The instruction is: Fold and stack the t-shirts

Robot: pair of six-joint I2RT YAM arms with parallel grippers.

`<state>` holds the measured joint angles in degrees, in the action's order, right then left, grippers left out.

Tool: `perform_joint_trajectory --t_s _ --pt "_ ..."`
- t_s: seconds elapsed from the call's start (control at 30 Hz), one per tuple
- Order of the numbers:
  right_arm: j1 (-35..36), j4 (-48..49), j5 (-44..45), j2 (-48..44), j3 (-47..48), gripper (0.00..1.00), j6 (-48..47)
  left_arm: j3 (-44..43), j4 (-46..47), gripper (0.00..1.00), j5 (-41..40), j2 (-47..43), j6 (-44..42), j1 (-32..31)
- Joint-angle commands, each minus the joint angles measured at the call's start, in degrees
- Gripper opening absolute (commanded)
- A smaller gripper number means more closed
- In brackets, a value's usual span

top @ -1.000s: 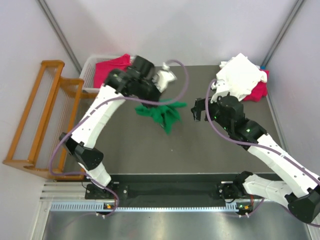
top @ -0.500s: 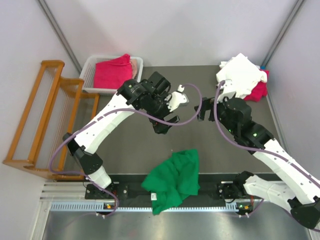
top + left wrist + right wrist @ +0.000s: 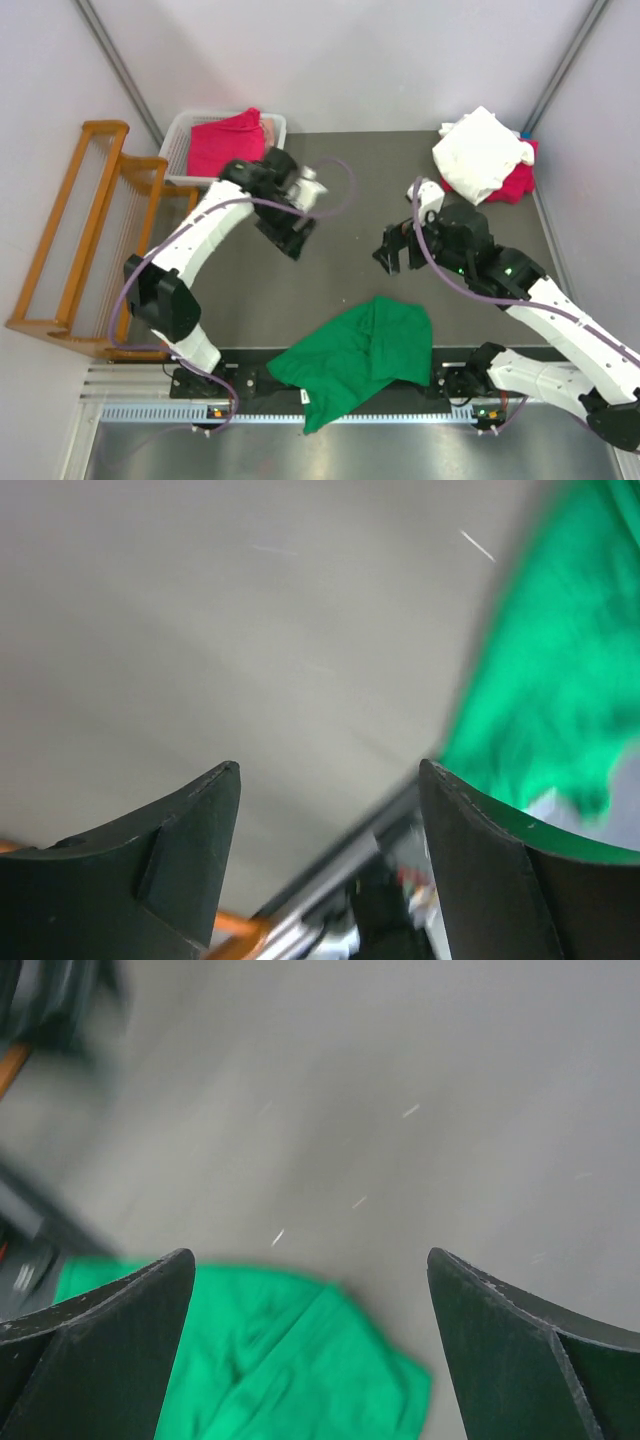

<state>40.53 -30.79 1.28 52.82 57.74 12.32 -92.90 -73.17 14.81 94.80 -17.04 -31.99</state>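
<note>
A bright green t-shirt (image 3: 355, 352) lies crumpled and loose at the near edge of the table, partly over the front rail. My left gripper (image 3: 295, 243) hangs open above the dark table, up and left of it, holding nothing; in the left wrist view (image 3: 330, 780) the green t-shirt (image 3: 560, 680) shows at the right. My right gripper (image 3: 392, 255) is open above the table, just beyond the shirt; between its fingers (image 3: 310, 1260) the green t-shirt (image 3: 270, 1360) lies below. A white t-shirt (image 3: 480, 152) rests on a crimson one (image 3: 515, 182) at the far right corner.
A white slatted basket (image 3: 180, 135) at the far left holds another crimson shirt (image 3: 222, 145). An orange wooden rack (image 3: 75, 240) stands off the table's left side. Grey walls close in behind and beside the table.
The left gripper opened and let go of the green t-shirt, which dropped to the near edge and spread out. The left arm swung back left; the right gripper came nearer.
</note>
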Motion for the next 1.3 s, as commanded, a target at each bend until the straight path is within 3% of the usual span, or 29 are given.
perform_joint_trajectory --t_s 0.0,0.07,0.2,0.27,0.37,0.57,0.63,0.73,0.87,1.27 --pt "7.52 -5.68 -2.26 -0.35 0.88 1.0 0.78 -0.79 11.81 0.77 5.65 -5.59 5.09 17.62" --pt "8.85 -7.79 0.55 0.7 2.9 1.0 -0.18 0.08 9.99 0.75 10.04 -8.39 3.77 17.05" --pt "9.3 -8.15 3.55 1.41 5.02 1.0 -1.07 4.74 4.8 0.72 6.91 -12.8 -1.22 3.36" --pt "9.3 -7.62 6.78 1.85 5.63 1.0 -1.42 10.16 4.18 0.72 5.33 -15.25 -3.25 2.9" --pt "9.39 -8.15 16.25 3.51 7.29 1.0 -0.19 15.01 -1.27 0.7 4.35 -18.32 -6.42 -3.42" --pt "7.9 -9.82 32.79 6.59 13.1 1.0 4.38 25.66 1.44 0.7 0.49 -24.22 -9.85 -5.1" --pt "5.44 -10.17 34.57 7.12 14.85 1.0 4.99 27.15 2.33 0.72 0.92 -24.93 -10.12 -5.28" --pt "-0.79 -10.26 33.63 8.35 18.72 1.0 5.7 28.12 1.97 0.73 -0.64 -24.49 -9.68 -9.39" --pt "-5.64 -10.17 28.26 10.54 20.22 1.0 6.23 32.17 4.34 0.76 -11.09 -25.72 -9.16 -19.4" --pt "-8.1 -10.17 25.88 15.38 19.52 1.0 9.39 31.73 8.03 0.75 -6.99 -23.09 -7.66 -29.71"
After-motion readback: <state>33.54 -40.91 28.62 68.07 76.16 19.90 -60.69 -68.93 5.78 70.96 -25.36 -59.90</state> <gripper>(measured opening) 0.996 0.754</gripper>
